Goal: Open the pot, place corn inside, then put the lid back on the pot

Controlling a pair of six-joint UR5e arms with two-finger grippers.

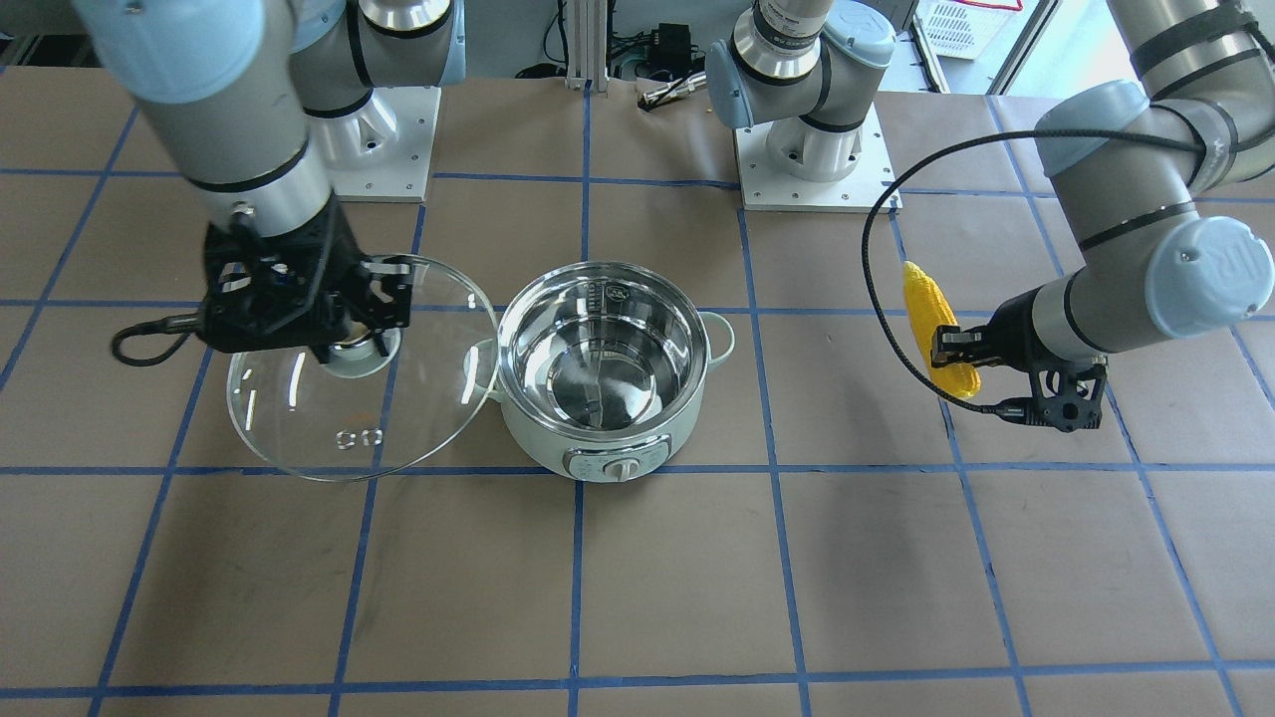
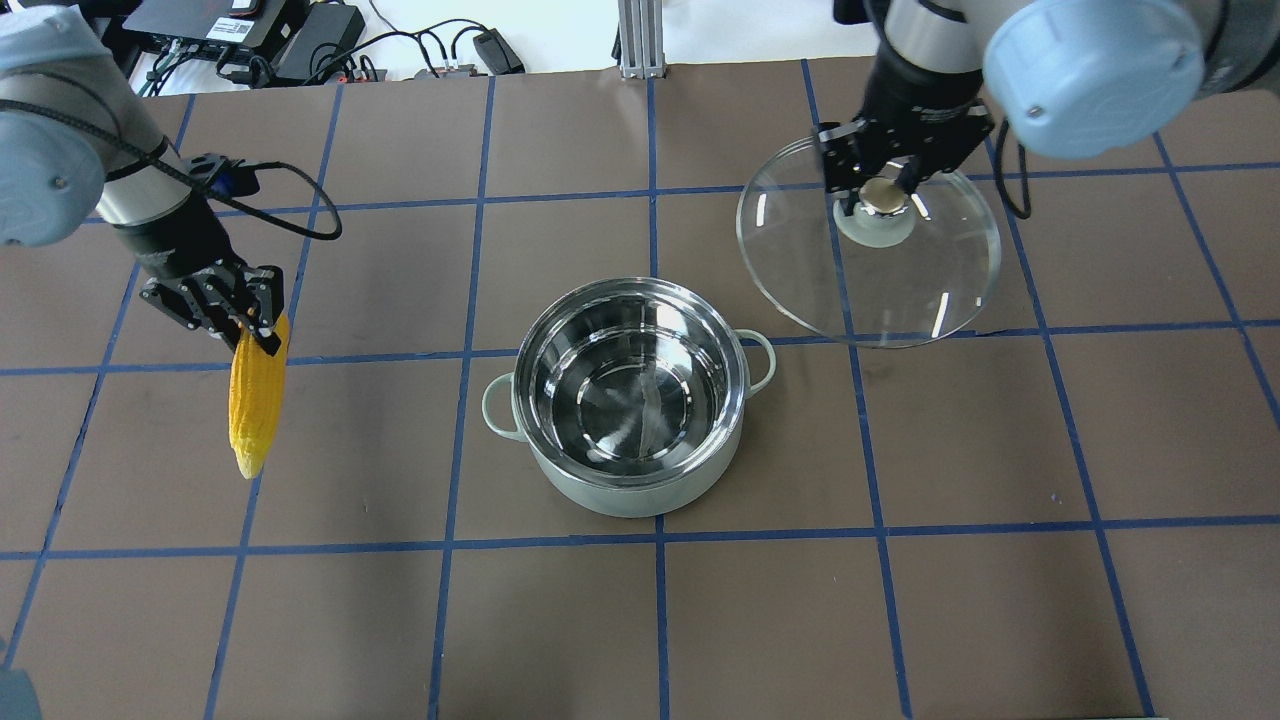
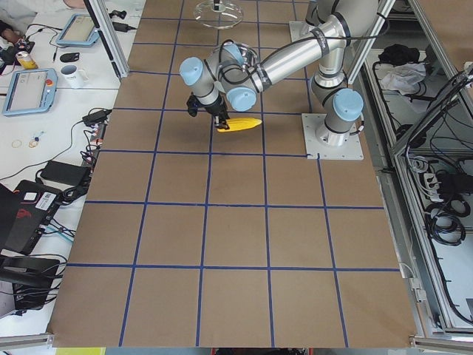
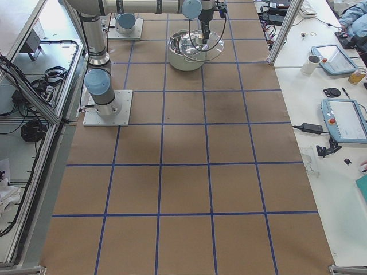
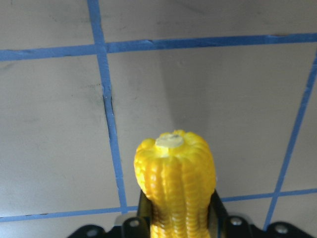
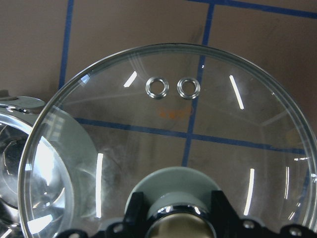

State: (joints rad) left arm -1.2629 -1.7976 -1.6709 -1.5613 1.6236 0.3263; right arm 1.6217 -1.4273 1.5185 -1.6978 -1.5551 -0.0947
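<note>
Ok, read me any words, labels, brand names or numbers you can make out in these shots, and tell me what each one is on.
"UR": printed sideways on the blue joint cap of the left arm.
Stamped marks on the inside steel wall of the pot: too small to read.
Markings on its front control panel: too small to read.
The lid and the corn: no text visible.

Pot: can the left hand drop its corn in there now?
Probably yes: the pot is open, the right hand holds the lid aside, and only bare table shows between the corn and it.
</note>
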